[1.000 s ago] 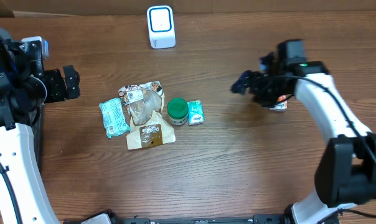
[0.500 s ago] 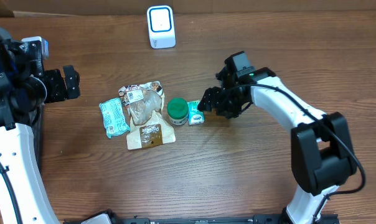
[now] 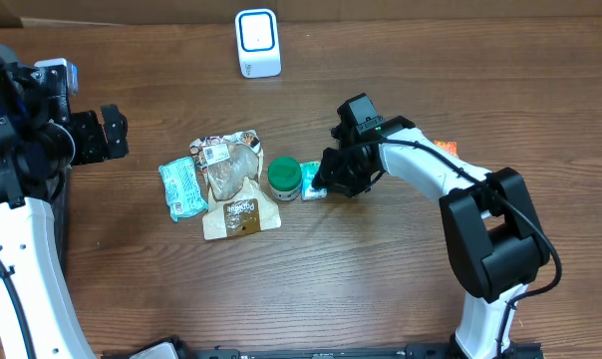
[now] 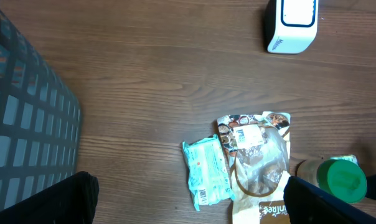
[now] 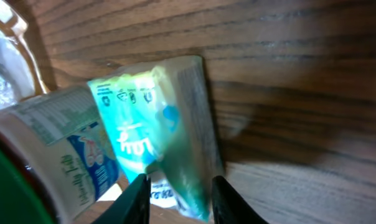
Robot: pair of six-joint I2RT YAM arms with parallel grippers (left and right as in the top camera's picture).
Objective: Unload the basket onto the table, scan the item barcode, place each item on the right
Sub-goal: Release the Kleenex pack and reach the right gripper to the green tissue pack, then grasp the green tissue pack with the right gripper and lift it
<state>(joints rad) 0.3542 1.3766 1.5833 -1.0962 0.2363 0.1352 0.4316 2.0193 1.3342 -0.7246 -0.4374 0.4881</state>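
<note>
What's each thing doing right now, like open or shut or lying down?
left end effector, open, empty
green-lidded jar, lid on
small teal packet, lying beside the green-lidded jar
right end effector, fingers either side of the small teal packet, grip unclear
teal pouch, lying flat
brown bag, lying flat
white scanner, standing upright

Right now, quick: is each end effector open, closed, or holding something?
Left end effector: open, holding nothing.
Right end effector: fingers either side of the small green packet; grip cannot be told.
</note>
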